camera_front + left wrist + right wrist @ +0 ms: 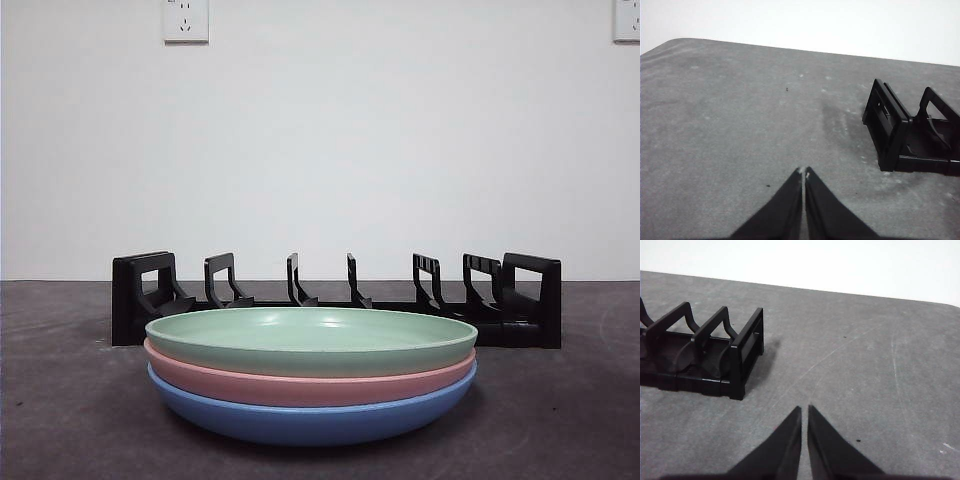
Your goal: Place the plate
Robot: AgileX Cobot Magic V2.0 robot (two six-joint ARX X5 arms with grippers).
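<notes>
The surface (60,420) is dark grey and matt, with pale scuffs and some small specks on it. Behind it stands a plain white wall (320,150), and there are two white sockets high on it, one socket (186,20) toward the left and a second socket (627,20) cut by the right edge of the front view.

Three plates lie stacked near the front edge of the surface. The green plate (310,338) is on top, the pink plate (300,385) is under it, and the blue plate (310,420) is at the bottom and rests on the surface. Just behind the stack stands a black rack (140,295) with upright dividers in a row. All its slots are free.

Both arms are out of the front view. The left gripper (803,174) hangs over bare surface beside one end of the rack (890,130), apart from it, and its jaws are closed together and hold nothing. The right gripper (804,410) hangs over bare surface beside the other end of the rack (747,357), and its jaws are nearly closed, with only a thin slit between them, and are empty.
</notes>
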